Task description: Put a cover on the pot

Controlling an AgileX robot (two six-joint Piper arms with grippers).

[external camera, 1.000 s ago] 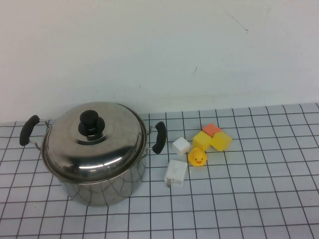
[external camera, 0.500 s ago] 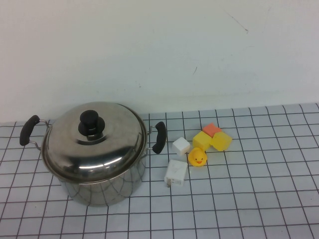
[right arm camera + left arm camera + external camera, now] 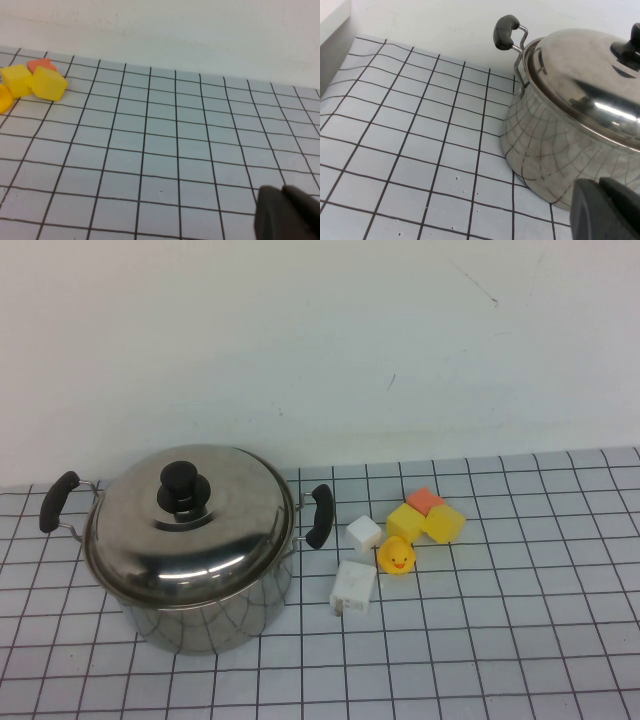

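The pot (image 3: pixel 200 610) stands at the left of the checkered table, a large shiny steel stockpot with two black side handles (image 3: pixel 319 515). A domed steel lid (image 3: pixel 190 520) with a black knob (image 3: pixel 182 484) sits on its rim. The left wrist view shows the pot (image 3: pixel 555 155) and lid (image 3: pixel 590 95) close by, with my left gripper (image 3: pixel 601 189) shut and empty well in front of the pot. My right gripper (image 3: pixel 284 195) is shut and empty over bare table, far to the right of the pot. Neither arm appears in the high view.
To the right of the pot lie two white blocks (image 3: pixel 354 588), a yellow toy duck (image 3: pixel 397 557), two yellow cubes (image 3: pixel 443 523) and an orange cube (image 3: pixel 424 499). The cubes (image 3: pixel 47 83) also show in the right wrist view. A white wall rises behind the table.
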